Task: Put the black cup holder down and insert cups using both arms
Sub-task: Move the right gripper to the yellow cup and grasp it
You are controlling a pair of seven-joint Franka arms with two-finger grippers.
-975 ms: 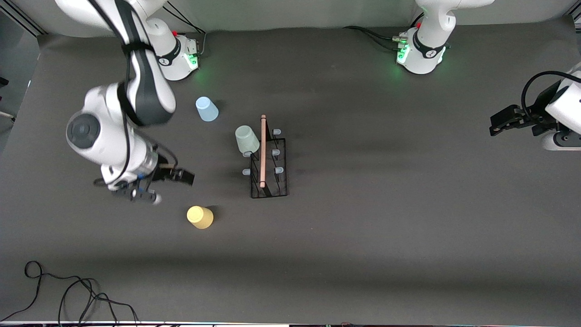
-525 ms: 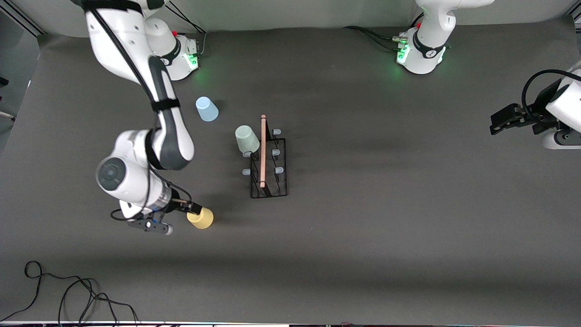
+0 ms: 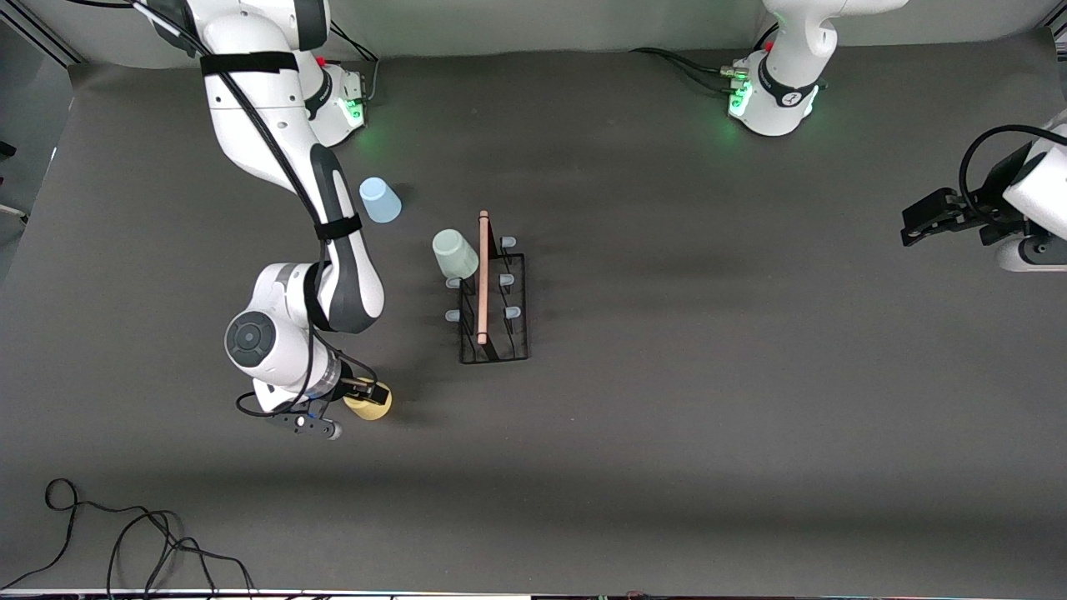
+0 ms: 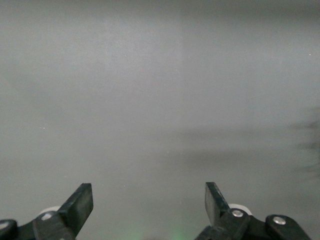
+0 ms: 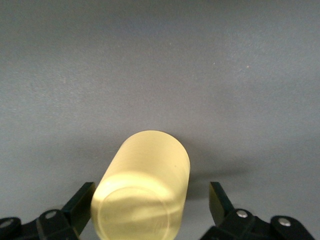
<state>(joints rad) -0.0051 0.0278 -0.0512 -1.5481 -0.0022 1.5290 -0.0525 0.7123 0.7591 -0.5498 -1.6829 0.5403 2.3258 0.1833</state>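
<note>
The yellow cup stands on the table, nearer the front camera than the black cup holder. My right gripper is down around it and open. In the right wrist view the yellow cup lies between the fingers of the right gripper, one fingertip close to its wall, the other apart. The pale green cup sits tilted on a prong of the holder, beside the wooden handle. The pale blue cup stands toward the right arm's base. My left gripper waits open and empty at the left arm's end, its fingers spread wide.
Both arm bases with green lights stand along the table's edge farthest from the front camera. A black cable lies coiled at the corner nearest the front camera, at the right arm's end.
My right arm has swung toward the front camera and lowered to the yellow cup, so its open fingers now straddle it. The left arm has not moved.
</note>
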